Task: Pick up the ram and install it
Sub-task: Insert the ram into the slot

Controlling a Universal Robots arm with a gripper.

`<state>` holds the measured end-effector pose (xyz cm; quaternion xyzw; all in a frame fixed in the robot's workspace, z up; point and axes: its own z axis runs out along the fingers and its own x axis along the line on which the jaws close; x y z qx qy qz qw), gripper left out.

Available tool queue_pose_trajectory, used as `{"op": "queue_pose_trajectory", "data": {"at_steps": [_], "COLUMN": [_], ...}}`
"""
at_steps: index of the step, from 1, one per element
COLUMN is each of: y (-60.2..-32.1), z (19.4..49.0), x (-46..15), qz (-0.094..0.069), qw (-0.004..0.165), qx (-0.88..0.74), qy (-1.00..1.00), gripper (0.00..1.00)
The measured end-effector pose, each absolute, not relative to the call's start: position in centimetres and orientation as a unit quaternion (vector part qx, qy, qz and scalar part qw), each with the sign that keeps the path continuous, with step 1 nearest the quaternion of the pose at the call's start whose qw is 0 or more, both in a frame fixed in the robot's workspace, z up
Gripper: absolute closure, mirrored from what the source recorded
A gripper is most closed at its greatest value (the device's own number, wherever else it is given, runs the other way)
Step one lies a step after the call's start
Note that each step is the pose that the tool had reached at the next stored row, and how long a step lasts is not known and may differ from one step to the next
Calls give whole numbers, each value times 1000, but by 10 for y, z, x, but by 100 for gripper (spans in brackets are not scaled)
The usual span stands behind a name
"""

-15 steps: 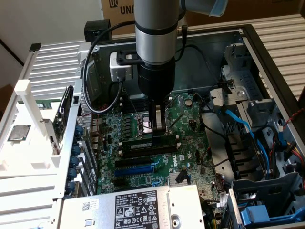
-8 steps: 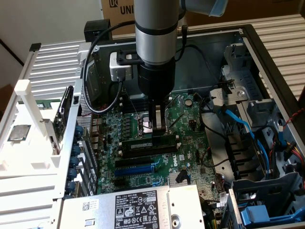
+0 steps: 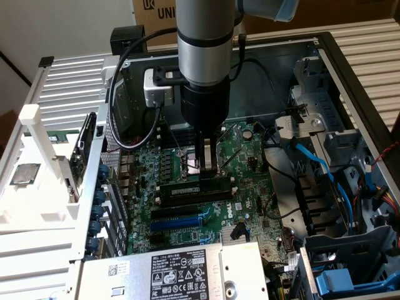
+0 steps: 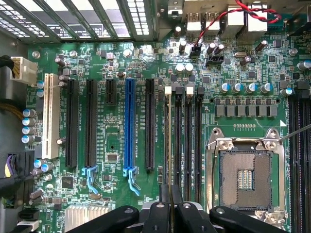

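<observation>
The ram (image 3: 184,189) is a narrow green stick with a pale label strip. It stands on edge along the row of black memory slots (image 4: 187,145) in the middle of the motherboard (image 3: 244,150). In the wrist view the ram (image 4: 168,141) is seen edge-on, lined up with the memory slot closest to the black expansion slot (image 4: 149,124). My gripper (image 3: 209,174) comes straight down from above and is shut on the stick's top edge near its middle. The gripper (image 4: 170,196) has its fingers pressed close together. I cannot tell whether the stick is pushed fully down into the slot.
The open computer case has a CPU socket (image 4: 245,177) beside the memory slots and a blue expansion slot (image 4: 129,126) on the other side. The power supply (image 3: 181,269) sits at the front. A drive cage (image 3: 331,125) and blue cables (image 3: 312,159) crowd the exterior view's right.
</observation>
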<state>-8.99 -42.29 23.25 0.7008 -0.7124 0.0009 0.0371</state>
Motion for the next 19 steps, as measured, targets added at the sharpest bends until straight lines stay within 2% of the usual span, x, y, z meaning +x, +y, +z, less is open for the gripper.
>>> {"op": "queue_pose_trajectory", "data": {"at_steps": [19], "y": [-425], "z": [232], "x": [-91], "qz": [-1], "qw": [29], "qx": [701], "qy": [-713], "gripper": [88]}}
